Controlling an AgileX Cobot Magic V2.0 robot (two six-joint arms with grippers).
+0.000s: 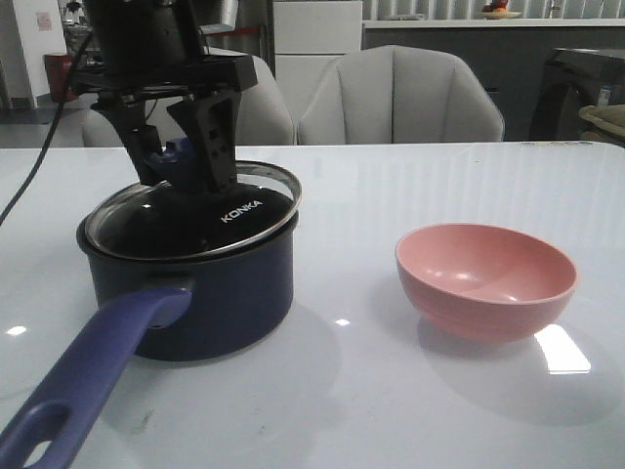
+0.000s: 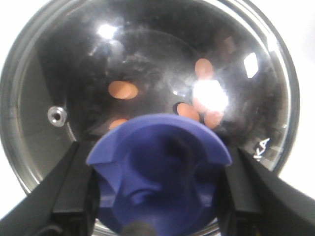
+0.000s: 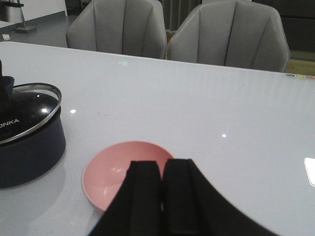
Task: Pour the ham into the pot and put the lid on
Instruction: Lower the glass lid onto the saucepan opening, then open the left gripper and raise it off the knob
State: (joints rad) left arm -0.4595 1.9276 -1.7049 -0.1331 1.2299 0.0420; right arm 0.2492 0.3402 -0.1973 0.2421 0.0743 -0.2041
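Your left gripper pinches the blue knob of the lid, which sits a bit tilted on the pot at the left of the table. Set the lid flat first, then let go slowly. The ham lies inside, small orange rounds under smooth shiny glass with a steel rim. Your right gripper has fingers pressed together short of the pink bowl, round and bare
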